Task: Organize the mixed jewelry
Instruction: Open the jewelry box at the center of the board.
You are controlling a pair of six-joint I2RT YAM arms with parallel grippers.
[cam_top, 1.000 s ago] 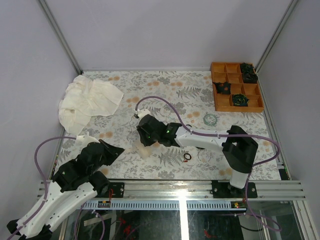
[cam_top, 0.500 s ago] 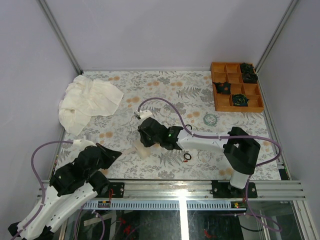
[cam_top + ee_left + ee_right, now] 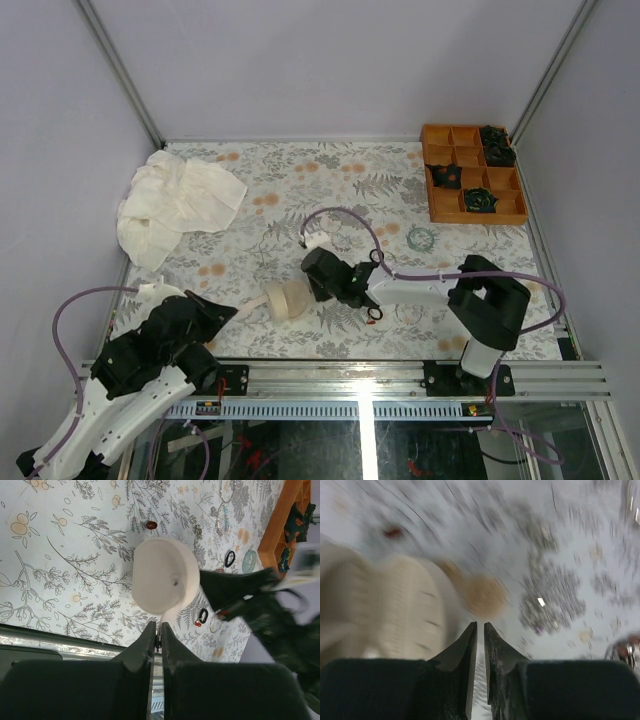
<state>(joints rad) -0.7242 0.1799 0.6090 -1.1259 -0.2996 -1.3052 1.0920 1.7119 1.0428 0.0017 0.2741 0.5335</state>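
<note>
Black ring (image 3: pixel 373 313) lies right of the dish (image 3: pixel 283 299), behind the right pincer (image 3: pixel 480 627)
The dish is held tipped in the air, its handle in the left pincer. The right pincer, narrowed to a slit with nothing in it, points at the dish from the right, so the ring sits back beside that arm's forearm and the teal bracelet (image 3: pixel 420 238) lies well beyond. The left pincer (image 3: pixel 156 630), also pinched to a slit, hangs left of the dish, farther from the ring

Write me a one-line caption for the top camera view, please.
The right hand beside a cream dish amid scattered jewelry, orange tray far right.
</note>
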